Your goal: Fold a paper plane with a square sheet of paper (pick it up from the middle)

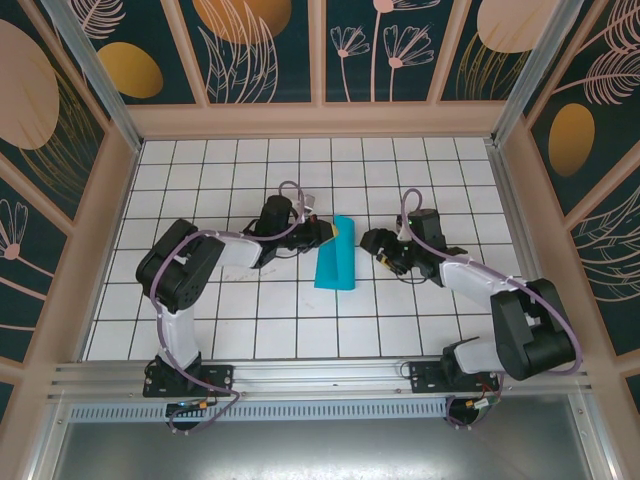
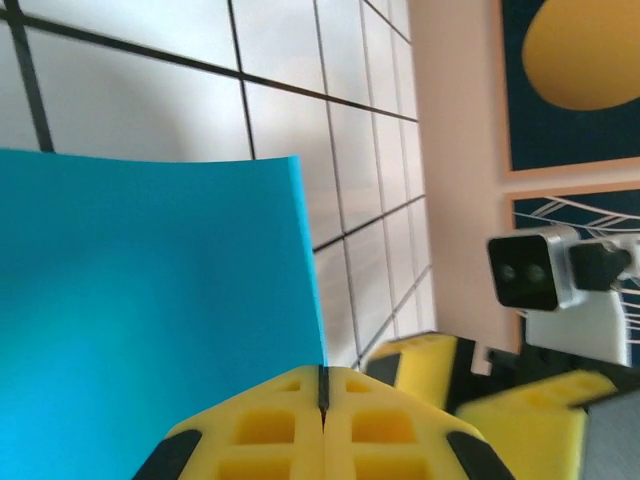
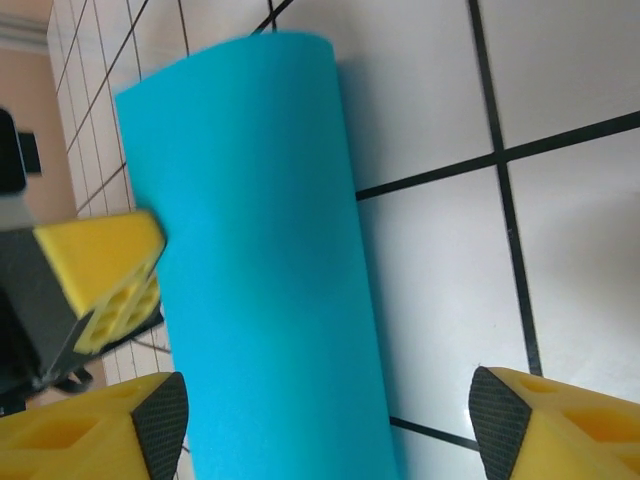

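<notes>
The teal-blue sheet of paper [image 1: 336,254] lies folded over into a long band on the white grid table, between the two arms. My left gripper [image 1: 328,232] is shut on the paper's left edge near its far end; in the left wrist view the paper [image 2: 150,300] runs into the closed yellow fingers [image 2: 270,430]. My right gripper [image 1: 383,248] stands open just right of the paper. In the right wrist view the rounded fold [image 3: 270,280] lies between its spread fingertips [image 3: 160,415].
The white grid table [image 1: 250,310] is ringed by a low tan wall [image 1: 320,118] and patterned panels. An aluminium rail [image 1: 320,378] runs along the near edge by the arm bases. The right arm's camera [image 2: 535,270] shows in the left wrist view.
</notes>
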